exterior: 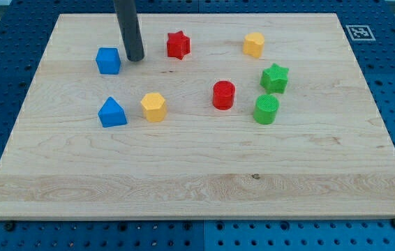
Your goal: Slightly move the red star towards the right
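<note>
Setup: wooden desk [197, 181] on a blue pegboard; eight blocks on it.

My tip [135, 58] is down on the desk near the view's top left, between the blue cube [108, 61] and the red star [178, 44]. It sits just beside the cube's right side; whether it touches the cube I cannot tell. A clear strip of bare wood separates it from the star.

No claw on this rig: the arm ends in a plain rod, so there is nothing to open, close or hold.

Red star: upper middle of the desk, right of my tip and slightly higher in the view. To its right, well apart, the yellow block [254, 44], roughly on the same row.

Others:
- red cylinder [223, 94], near centre
- green star [275, 77] and green cylinder [266, 109], view's right, close together
- second yellow block [153, 107] and blue wedge [112, 112], lower left

Progress, judged: push not yet begun. Tip is on the correct side, the star's left, but out of contact.

Remaining: close the gap, meet the star's left points, nudge it a short way right. Tip lies a little lower than the star's centre, so a straight rightward run may clip its lower edge and rotate it; raising the line first looks wise. Path to the right is clear for a small shift.
</note>
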